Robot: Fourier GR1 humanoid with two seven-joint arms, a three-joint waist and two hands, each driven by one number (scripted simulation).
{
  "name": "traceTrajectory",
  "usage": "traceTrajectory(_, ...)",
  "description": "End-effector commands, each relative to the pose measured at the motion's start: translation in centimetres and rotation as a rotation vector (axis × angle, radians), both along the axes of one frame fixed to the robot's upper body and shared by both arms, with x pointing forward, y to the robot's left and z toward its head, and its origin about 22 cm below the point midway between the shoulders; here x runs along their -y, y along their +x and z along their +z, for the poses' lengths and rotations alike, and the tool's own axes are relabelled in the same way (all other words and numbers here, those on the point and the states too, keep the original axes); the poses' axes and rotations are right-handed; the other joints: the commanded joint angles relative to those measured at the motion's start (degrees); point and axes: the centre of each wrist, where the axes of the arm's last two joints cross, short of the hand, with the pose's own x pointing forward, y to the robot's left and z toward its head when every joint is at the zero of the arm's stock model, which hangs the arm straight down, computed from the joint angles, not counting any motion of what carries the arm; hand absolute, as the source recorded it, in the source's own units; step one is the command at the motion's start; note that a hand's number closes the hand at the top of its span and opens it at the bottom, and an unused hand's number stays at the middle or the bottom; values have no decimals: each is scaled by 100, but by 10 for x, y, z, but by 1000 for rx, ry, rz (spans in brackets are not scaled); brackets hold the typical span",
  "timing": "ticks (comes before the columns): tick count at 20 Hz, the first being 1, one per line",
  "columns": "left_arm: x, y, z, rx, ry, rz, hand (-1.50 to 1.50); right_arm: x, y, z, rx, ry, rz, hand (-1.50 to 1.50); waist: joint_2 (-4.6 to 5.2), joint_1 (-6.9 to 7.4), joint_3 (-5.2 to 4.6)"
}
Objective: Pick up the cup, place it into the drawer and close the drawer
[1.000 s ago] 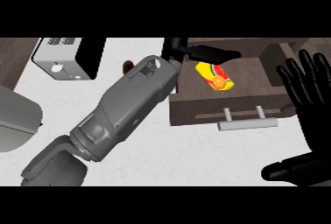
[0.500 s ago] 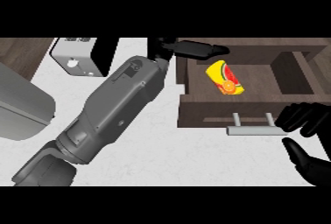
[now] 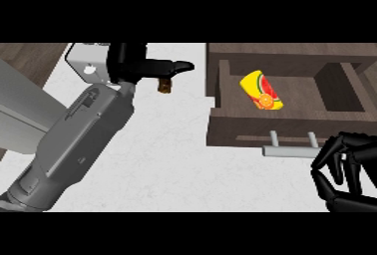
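The cup (image 3: 263,91), yellow with a fruit pattern, lies on its side inside the open dark wood drawer (image 3: 221,127) at the upper right. No hand touches it. My left hand (image 3: 134,63) is at the top centre, left of the drawer, with a straight finger pointing right and nothing in it. The grey left forearm runs down to the lower left. My right hand (image 3: 344,172) is at the lower right with its fingers curled like a claw. It sits just right of the drawer's metal handle (image 3: 290,148); I cannot tell whether it touches the handle.
A small brown object (image 3: 165,85) stands on the white counter (image 3: 184,169) just under the left hand. A white boxy appliance (image 3: 85,62) is at the top left. A large grey slab (image 3: 22,117) fills the left edge.
The left hand has drawn back leftwards from over the drawer, leaving the cup inside. The right hand has gone from upright straight fingers to curled fingers beside the handle.
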Motion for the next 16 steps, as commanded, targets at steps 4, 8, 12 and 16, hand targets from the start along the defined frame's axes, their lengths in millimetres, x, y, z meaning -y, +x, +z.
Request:
traceTrajectory(4,-62,-59,-33,-41,-15,15,-150,-21,10,-3,-40,-105,-48,150,19,19,-2)
traceTrajectory(8,-89,-71,-26,-16,-40,23,-150,-22,19,-21,-16,-249,-46,150,45,-46,1)
traceTrajectory(12,-106,-81,-52,-60,-35,18,-150,-28,36,-24,81,-508,-4,150,80,42,-1)
traceTrajectory(16,-142,-99,-56,-46,-23,23,-150,-35,41,-69,87,-624,-9,150,77,21,4)
